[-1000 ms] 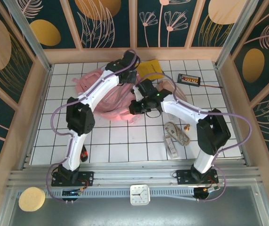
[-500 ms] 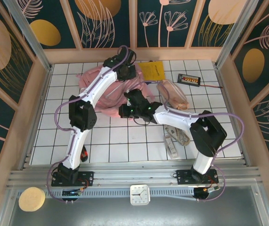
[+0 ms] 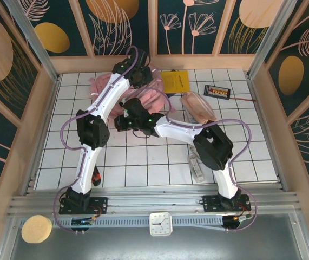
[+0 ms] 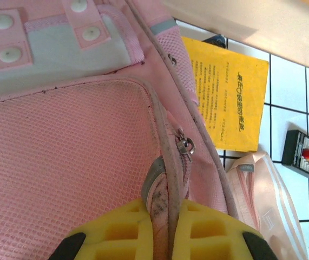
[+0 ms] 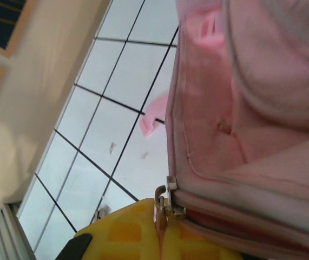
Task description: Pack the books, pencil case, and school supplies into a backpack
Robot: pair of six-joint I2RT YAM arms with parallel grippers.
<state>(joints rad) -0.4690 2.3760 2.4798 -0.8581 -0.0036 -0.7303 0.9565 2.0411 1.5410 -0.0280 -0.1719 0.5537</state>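
Left wrist view: the left gripper [image 4: 168,230] clamps the backpack [image 4: 62,162] at its zipper seam, with the fingers cut off below. The yellow book [image 4: 230,92] lies beyond the jaws to the right. The pencil case [image 4: 260,189], half cropped, sits just right of them. The right gripper [image 5: 162,235] pinches the backpack's blurred edge at a zipper pull [image 5: 161,197].

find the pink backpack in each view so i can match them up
top external: backpack at far centre-left
left wrist: backpack across left and centre
right wrist: backpack on the right half
shared landmark: white tiled table
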